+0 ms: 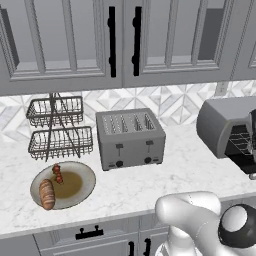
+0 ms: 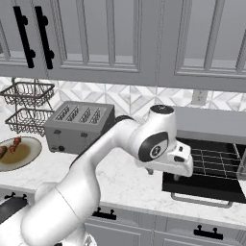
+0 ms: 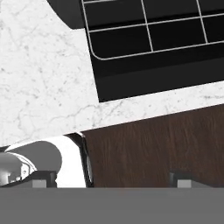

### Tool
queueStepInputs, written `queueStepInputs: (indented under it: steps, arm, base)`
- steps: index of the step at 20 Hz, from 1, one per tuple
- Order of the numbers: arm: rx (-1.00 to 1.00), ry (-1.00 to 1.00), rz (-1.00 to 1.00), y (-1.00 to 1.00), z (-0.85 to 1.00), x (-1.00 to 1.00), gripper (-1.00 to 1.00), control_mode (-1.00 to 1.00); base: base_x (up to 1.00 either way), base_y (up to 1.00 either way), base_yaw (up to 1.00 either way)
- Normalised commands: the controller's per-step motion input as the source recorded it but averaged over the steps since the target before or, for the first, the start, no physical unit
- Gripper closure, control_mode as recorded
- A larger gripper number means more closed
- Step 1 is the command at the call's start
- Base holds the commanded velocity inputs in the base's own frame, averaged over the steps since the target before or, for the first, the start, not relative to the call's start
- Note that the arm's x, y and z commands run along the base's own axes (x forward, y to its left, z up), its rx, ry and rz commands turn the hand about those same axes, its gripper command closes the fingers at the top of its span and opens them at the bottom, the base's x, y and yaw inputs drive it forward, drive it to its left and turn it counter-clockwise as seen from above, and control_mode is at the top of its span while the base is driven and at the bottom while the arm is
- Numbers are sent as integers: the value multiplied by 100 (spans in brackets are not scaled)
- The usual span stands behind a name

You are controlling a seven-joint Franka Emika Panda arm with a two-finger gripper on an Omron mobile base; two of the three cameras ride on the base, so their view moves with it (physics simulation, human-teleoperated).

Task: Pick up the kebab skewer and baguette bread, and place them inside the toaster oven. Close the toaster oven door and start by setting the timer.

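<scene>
White marble counter point(image 1: 200, 170) under grey cabinets point(image 1: 65, 40). My gripper point(image 3: 109, 181) hangs over the counter edge just before the toaster oven point(image 2: 211, 126); its door point(image 2: 204, 185) lies dropped open, rack point(image 2: 216, 161) bare. Far to my left, the plate point(image 1: 85, 187) holds baguette bread point(image 1: 47, 194) and kebab skewer point(image 1: 58, 173). Fingertips point(image 3: 181, 178) stand spread, holding nothing, mostly cut off.

The marbled tabletop point(image 1: 195, 170) carries a plate point(image 1: 85, 192), a toaster point(image 1: 131, 140), a wire basket rack point(image 1: 57, 127) and the toaster oven point(image 1: 222, 125) (door down).
</scene>
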Motion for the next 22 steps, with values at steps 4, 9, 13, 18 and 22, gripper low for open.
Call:
queueStepInputs:
  steps: [4, 9, 13, 18, 22]
  arm:
    - [2, 27, 4, 100, 19, 0, -100, -100]
    - [0, 28, 1, 100, 19, 0, -100, -100]
    - [0, 35, 0, 100, 5, 0, -100, -100]
    - [0, 41, 3, 100, 0, 0, -100, -100]
    - [0, 45, 7, 100, 0, 0, -100, -100]
  base:
    - [0, 0, 0]
    - [0, 0, 0]
    - [0, 0, 0]
    - [0, 0, 0]
    - [0, 0, 0]
